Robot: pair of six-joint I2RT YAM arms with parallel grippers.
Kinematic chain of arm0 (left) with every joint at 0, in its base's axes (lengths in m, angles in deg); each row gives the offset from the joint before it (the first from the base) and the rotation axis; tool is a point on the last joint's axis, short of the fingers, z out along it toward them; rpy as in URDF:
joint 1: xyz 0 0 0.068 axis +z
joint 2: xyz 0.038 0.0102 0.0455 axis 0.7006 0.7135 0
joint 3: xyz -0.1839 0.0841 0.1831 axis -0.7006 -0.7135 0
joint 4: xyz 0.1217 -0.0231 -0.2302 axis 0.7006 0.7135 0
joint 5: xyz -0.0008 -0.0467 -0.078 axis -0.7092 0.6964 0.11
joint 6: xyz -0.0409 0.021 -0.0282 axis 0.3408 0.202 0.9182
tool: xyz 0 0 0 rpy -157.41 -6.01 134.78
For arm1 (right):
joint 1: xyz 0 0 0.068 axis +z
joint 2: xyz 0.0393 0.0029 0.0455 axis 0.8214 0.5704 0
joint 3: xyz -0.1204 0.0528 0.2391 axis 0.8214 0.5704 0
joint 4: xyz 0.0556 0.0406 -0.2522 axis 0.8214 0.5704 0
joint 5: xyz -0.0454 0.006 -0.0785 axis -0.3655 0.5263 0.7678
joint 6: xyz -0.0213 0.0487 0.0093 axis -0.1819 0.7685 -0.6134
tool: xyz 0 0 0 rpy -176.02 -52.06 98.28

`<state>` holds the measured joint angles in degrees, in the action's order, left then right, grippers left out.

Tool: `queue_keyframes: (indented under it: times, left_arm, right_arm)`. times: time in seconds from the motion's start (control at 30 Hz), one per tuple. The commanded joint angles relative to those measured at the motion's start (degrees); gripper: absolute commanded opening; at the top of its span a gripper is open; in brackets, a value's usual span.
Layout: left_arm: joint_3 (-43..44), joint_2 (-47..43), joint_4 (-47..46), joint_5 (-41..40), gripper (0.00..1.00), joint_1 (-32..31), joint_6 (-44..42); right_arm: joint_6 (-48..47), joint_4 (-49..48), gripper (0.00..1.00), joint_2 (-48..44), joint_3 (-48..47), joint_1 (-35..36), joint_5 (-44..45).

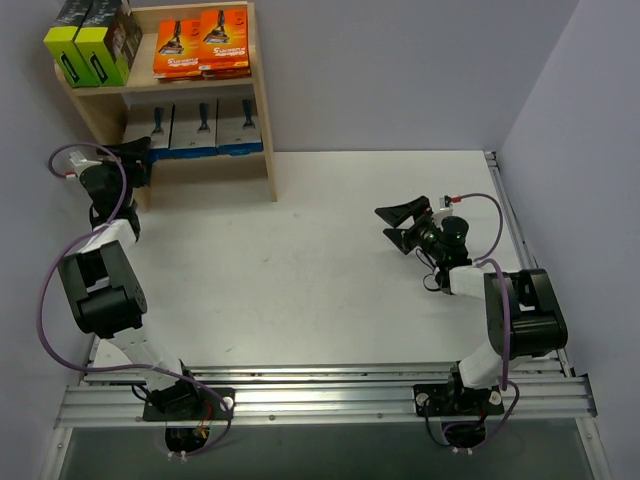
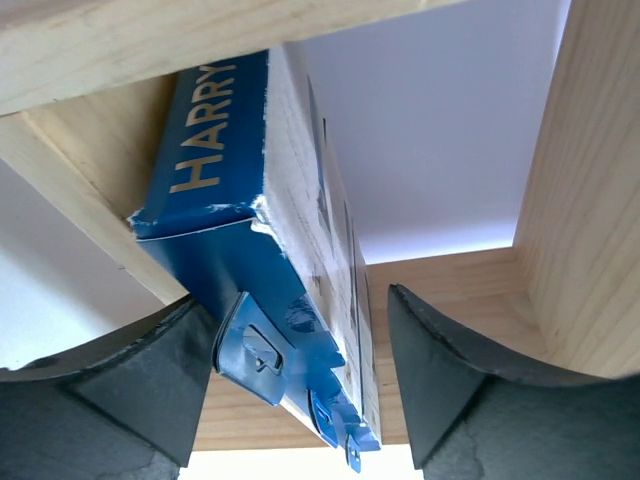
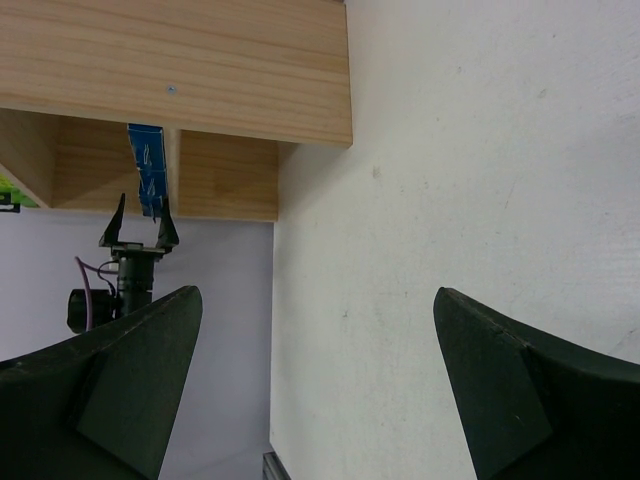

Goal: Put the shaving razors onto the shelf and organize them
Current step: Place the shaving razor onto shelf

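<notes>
While left jaws gape, card (image 2: 290, 250) abuts shelf panel (image 2: 70, 160)

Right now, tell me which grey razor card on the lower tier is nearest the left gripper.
The leftmost grey card: the open left gripper straddles its blue edge, while the middle card and right card stand farther off.

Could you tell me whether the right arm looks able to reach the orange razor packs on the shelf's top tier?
Probably, if it stretches that far. The right gripper is open and empty, bare table lies between it and the shelf, and the orange razor packs lie uncovered on top.
</notes>
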<state>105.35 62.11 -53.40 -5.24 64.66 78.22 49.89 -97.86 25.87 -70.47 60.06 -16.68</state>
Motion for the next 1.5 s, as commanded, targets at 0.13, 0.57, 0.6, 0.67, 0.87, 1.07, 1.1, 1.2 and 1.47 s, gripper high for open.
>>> queue_keyframes:
  times: [0.13,0.57,0.6,0.67,0.87,1.07,1.1,1.2,1.47]
  left_arm:
    - [-1.33,0.93,11.94,3.73,0.79,0.82,-4.91]
    - [2.88,-0.13,22.23,4.08,0.86,2.23,-15.9]
    - [2.88,-0.22,22.23,4.08,0.86,2.31,-16.08]
    - [2.62,-0.48,21.27,4.52,0.87,2.49,-16.43]
    - [1.56,-1.45,15.55,6.01,0.93,2.49,-16.52]
    - [2.53,-1.27,12.04,7.24,0.94,2.58,-16.26]
    - [2.53,-1.36,11.34,7.42,0.94,2.58,-16.26]
    - [2.53,-1.97,8.09,8.56,0.94,2.58,-15.82]
    - [3.32,-4.26,4.74,11.63,0.94,3.46,-14.67]
  right_arm:
    - [-0.27,-0.65,0.96,-3.04,-1.12,-0.45,-0.72]
    - [-1.06,0.67,0.96,-4.89,0.11,-0.36,-0.19]
    - [-1.24,0.85,0.96,-4.89,0.28,-0.36,-0.19]
    - [-1.15,0.94,0.96,-5.07,0.55,-0.36,-0.01]
    - [-1.94,2.43,0.96,-6.65,0.64,-0.36,0.08]
    - [-3.78,6.38,0.96,-9.81,0.46,-0.45,0.51]
    - [-4.05,7.52,0.96,-10.68,0.37,-0.36,0.6]
    - [-4.67,9.02,0.97,-12.0,0.2,-0.45,0.78]
    - [-5.19,12.09,0.98,-15.61,-0.33,-0.36,0.78]
